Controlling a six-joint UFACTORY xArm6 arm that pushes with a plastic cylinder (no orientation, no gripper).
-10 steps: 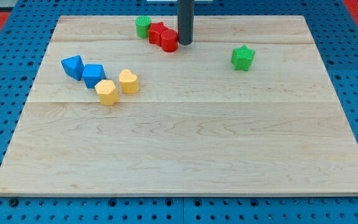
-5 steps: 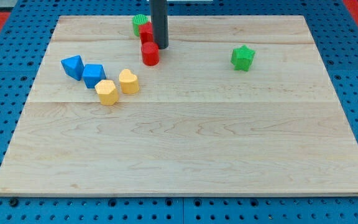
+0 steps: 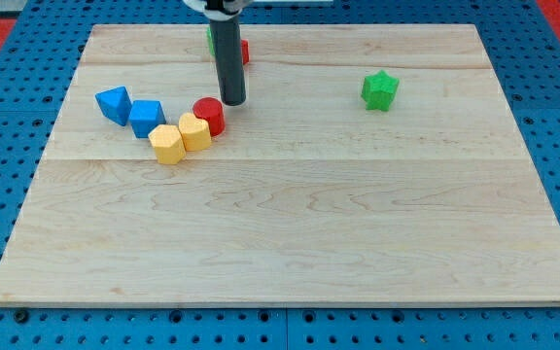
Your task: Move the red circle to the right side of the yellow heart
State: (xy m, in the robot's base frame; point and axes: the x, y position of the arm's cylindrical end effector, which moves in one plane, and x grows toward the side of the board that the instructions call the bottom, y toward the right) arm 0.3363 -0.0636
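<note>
The red circle (image 3: 209,115) lies on the wooden board, touching the right side of the yellow heart (image 3: 193,132). My tip (image 3: 233,100) stands just up and right of the red circle, very close to it. A yellow hexagon-like block (image 3: 167,144) touches the heart on its lower left.
Two blue blocks (image 3: 114,103) (image 3: 146,118) lie left of the yellow ones. A green star (image 3: 380,89) sits at the right. Behind the rod at the board's top, a second red block (image 3: 244,51) and a green block (image 3: 210,39) are partly hidden.
My tip moved down and left, pushing the red circle from the top of the board down against the yellow heart, which shifted slightly left.
</note>
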